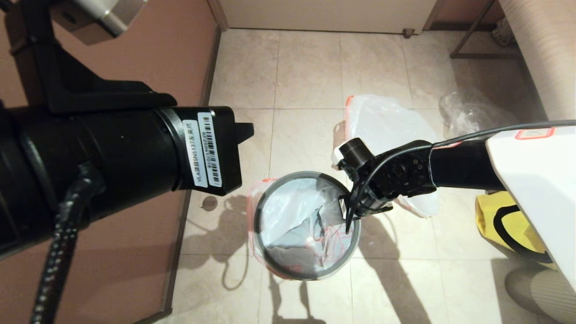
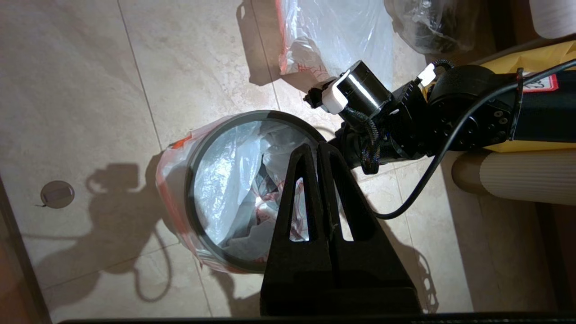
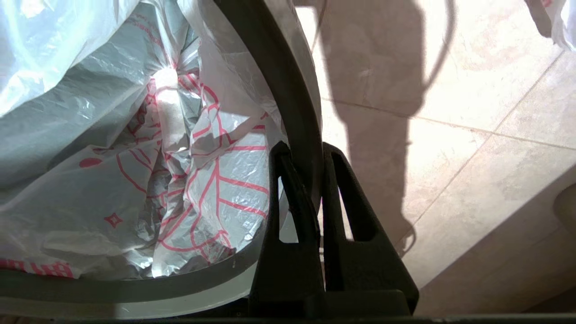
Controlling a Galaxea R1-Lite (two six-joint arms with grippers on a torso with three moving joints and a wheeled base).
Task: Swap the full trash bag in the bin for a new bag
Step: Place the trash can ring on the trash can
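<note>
The bin stands on the floor tiles, its grey rim ring [image 1: 306, 275] on top and its black wall hidden. The new bag [image 1: 288, 211] with the leaf drawing lines it, and its orange-pink edge [image 2: 168, 189] is folded down outside. My right gripper [image 3: 305, 150] is shut on the rim ring [image 3: 135, 288] at the bin's right side, one finger inside and one outside. My left gripper [image 2: 313, 146] hangs high up to the left of the bin, shut and holding nothing. The full trash bag [image 1: 382, 121] lies on the floor beyond the right arm.
A clear bag with dark contents [image 1: 468, 112] lies at the far right near a ribbed wall. A yellow fabric sack [image 1: 499, 220] sits to the right of the bin. A pink wall [image 1: 189, 54] runs along the left, and a floor drain [image 1: 209, 203] lies beside it.
</note>
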